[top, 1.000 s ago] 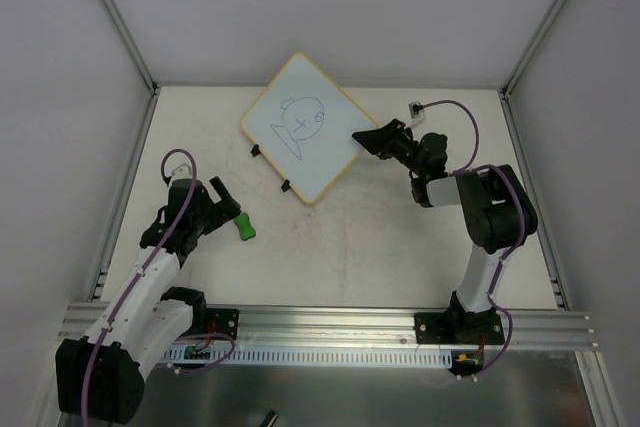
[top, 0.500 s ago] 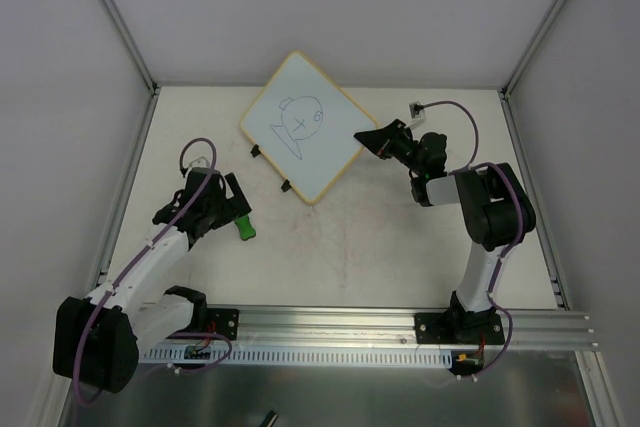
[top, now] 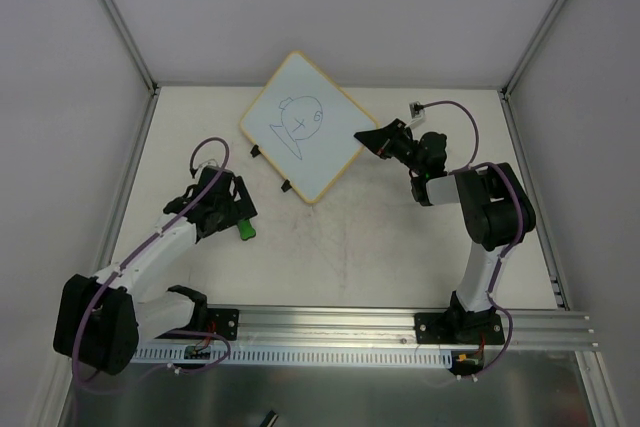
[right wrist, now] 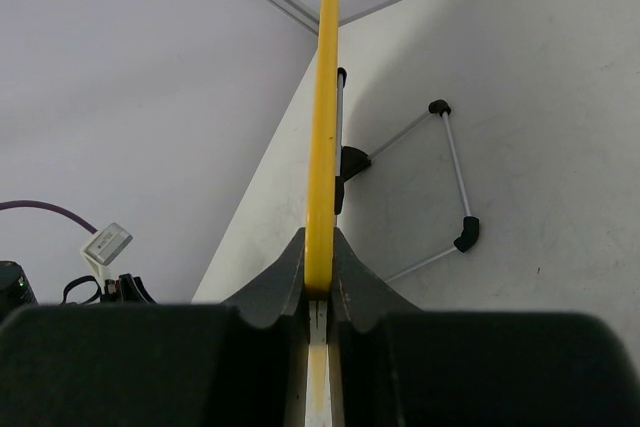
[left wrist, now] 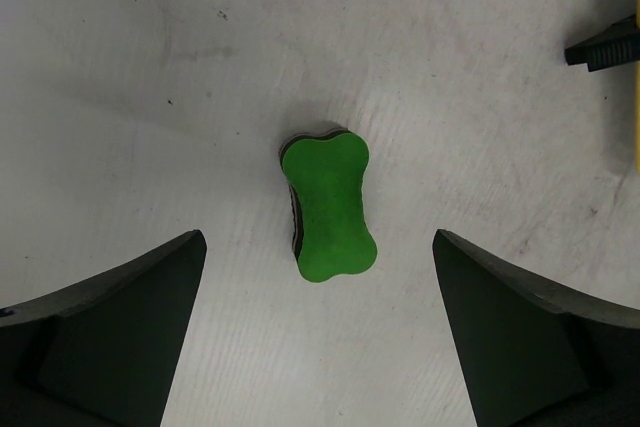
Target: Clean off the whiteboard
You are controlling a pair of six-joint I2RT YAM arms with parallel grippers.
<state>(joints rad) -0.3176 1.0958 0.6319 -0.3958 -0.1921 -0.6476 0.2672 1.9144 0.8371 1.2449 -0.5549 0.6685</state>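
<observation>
The whiteboard (top: 303,127) has a pale yellow frame and a dark doodle on its face. It stands tilted at the back middle of the table. My right gripper (top: 372,139) is shut on its right edge; in the right wrist view the yellow frame (right wrist: 322,127) runs edge-on between the fingers. A green bone-shaped eraser (top: 243,228) lies flat on the table at the left. My left gripper (top: 238,207) is open just above it; in the left wrist view the eraser (left wrist: 326,207) lies ahead of the two spread fingers, untouched.
Two black clips (top: 257,152) sit on the board's lower left edge. A wire stand (right wrist: 440,187) with black joints shows behind the board. Grey walls close in the table on three sides. A metal rail (top: 330,322) runs along the near edge.
My left arm has swung right and forward, bringing its open gripper over the green eraser. The right gripper and the whiteboard have stayed still.
</observation>
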